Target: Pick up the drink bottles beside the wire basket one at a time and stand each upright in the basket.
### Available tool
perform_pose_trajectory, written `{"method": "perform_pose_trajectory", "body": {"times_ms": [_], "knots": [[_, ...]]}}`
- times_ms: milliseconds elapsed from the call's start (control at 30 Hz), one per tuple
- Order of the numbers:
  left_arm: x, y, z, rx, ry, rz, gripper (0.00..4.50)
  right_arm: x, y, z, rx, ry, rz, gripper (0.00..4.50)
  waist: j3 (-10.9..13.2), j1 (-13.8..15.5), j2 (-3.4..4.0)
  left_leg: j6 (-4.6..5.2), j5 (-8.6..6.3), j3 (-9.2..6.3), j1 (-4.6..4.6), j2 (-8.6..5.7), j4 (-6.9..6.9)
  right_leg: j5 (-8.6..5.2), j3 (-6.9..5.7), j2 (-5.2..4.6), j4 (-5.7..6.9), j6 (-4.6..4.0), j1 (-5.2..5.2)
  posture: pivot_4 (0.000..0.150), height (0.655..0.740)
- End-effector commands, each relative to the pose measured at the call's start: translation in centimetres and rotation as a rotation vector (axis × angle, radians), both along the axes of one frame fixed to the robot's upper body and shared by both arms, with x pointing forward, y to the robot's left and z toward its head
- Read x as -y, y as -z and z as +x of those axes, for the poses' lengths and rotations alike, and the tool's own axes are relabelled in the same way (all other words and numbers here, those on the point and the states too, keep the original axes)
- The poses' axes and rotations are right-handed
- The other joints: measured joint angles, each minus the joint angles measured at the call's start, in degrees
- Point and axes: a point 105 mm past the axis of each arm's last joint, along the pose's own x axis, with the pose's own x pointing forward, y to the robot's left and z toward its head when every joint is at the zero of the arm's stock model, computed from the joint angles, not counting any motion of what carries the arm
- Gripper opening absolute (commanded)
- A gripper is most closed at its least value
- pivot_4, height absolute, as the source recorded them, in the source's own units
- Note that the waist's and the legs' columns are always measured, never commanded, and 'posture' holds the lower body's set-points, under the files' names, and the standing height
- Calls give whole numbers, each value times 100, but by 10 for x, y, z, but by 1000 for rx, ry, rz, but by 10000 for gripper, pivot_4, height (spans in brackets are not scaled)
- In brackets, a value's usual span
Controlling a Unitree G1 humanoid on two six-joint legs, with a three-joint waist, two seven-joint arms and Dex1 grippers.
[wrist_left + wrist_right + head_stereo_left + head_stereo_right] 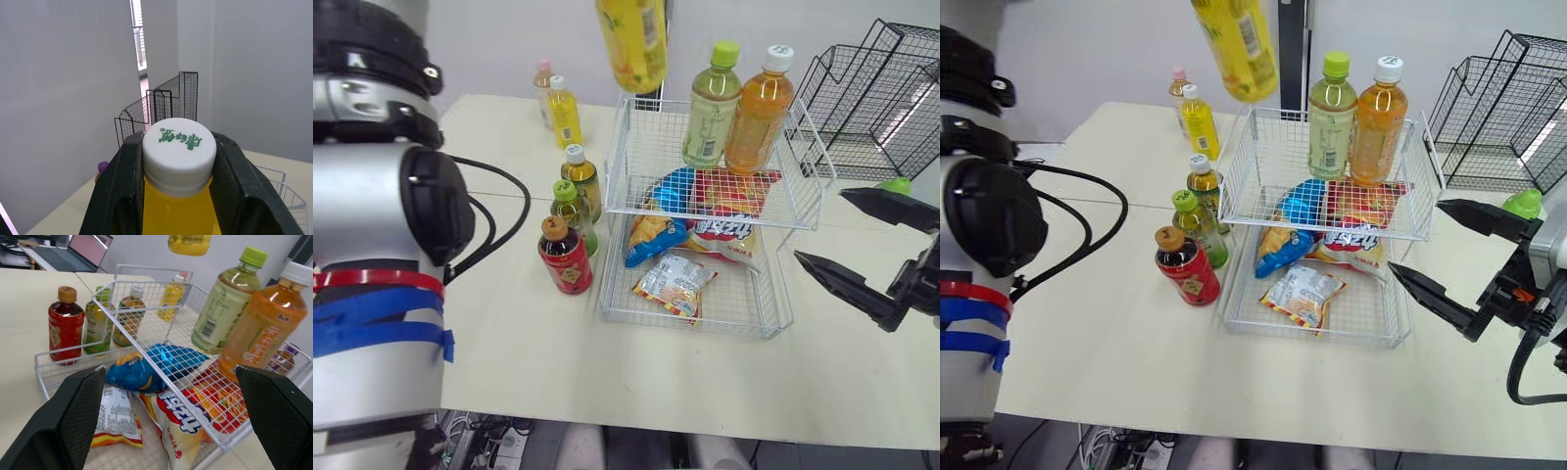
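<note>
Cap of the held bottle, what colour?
White cap with green lettering, best in left wrist view.

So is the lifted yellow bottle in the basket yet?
Not yet. The yellow bottle hangs midair, clear of the wire basket, neck clamped in the left gripper.

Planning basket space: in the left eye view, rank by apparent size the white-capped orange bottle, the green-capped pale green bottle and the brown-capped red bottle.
1 and 2, too alike to rank: white-capped orange plastic bottle; green-capped pale green plastic bottle.
3. The brown-capped red bottle, clearly smallest.
</note>
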Motion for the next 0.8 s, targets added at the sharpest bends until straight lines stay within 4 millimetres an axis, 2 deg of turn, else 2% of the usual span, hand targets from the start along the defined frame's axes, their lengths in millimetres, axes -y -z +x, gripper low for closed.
{"method": "perform_pose_trajectory", "body": {"times_ms": [33, 400, 733, 800], "knots": [[10, -2, 4, 85, -16, 18, 13762, 7, -11, 2, 73, 66, -19, 45000, 2, 4, 3, 0, 0, 1, 0, -1, 0, 0, 2, -1, 1, 0, 0, 1500, 6978], [38, 44, 35, 25, -45, 8, 13762, 6, -13, 8, 88, 88, -24, 45000, 4, 28, 5, -1, 0, 7, -16, -5, -1, 6, 5, -2, 1, -10, -17, 1500, 6978], [49, 64, 43, 7, -62, 56, 13762, 7, -13, 10, 88, 106, -22, 45000, 4, 30, 5, -1, 0, 8, -14, -6, -1, 6, 6, -2, 2, -10, -16, 1500, 6978], [49, 64, 43, -2, -60, 57, 20881, 6, -13, 11, 88, 105, -20, 45000, 4, 30, 5, -1, 0, 8, -13, -6, 0, 6, 6, -2, 4, -10, -15, 1500, 6978]]}}
